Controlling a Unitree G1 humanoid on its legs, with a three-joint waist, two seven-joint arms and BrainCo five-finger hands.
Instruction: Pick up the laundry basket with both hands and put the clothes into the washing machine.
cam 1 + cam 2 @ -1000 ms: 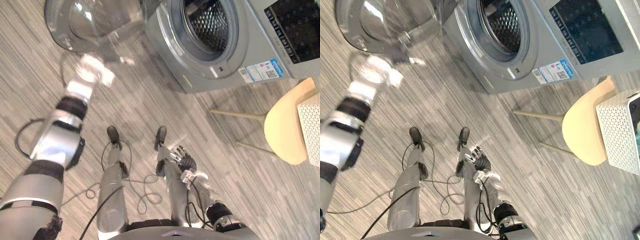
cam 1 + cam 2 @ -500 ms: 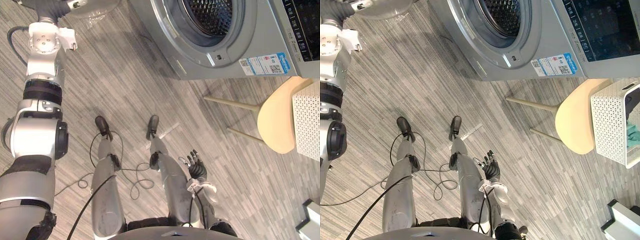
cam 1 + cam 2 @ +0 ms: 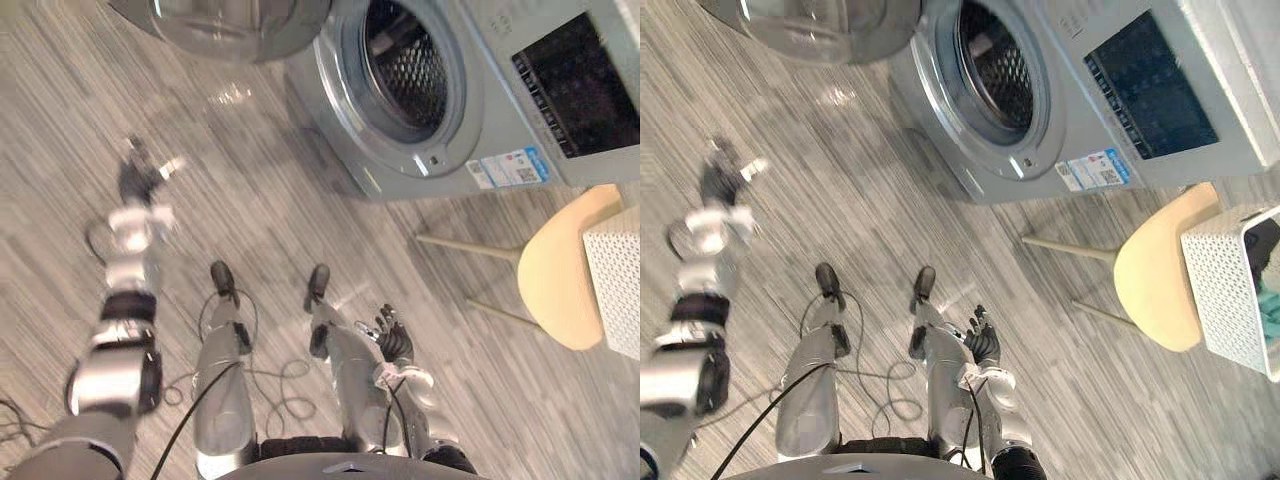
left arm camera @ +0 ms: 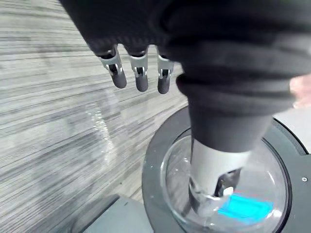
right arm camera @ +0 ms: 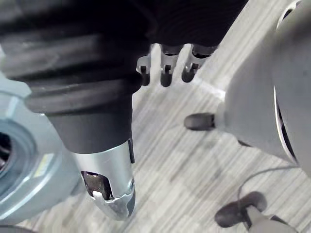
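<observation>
**Supervisor:** Status of the hands?

**Operator:** I have the left hand [image 3: 138, 182] raised over the floor [image 3: 280, 200], fingers straight and slack, nothing in them. The washing machine's [image 3: 500, 105] open door [image 3: 230, 22] lies just past its fingertips. The right hand [image 3: 983, 343] hangs low at my side, fingers loosely spread, also empty.

**Supervisor:** The load?

**Operator:** The white laundry basket [image 3: 1232, 300] stands well out beyond the right hand, against a pale chair [image 3: 1155, 285], with the clothes [image 3: 1269, 300] inside. I cannot tell whether it rests on the seat.

**Supervisor:** Step in hand?

**Operator:** In my judgement, the approach; the pick-up is not begun. Next I must turn toward the basket and bring both hands to its opposite sides. The drum [image 3: 405, 65] stands open, ready.
</observation>
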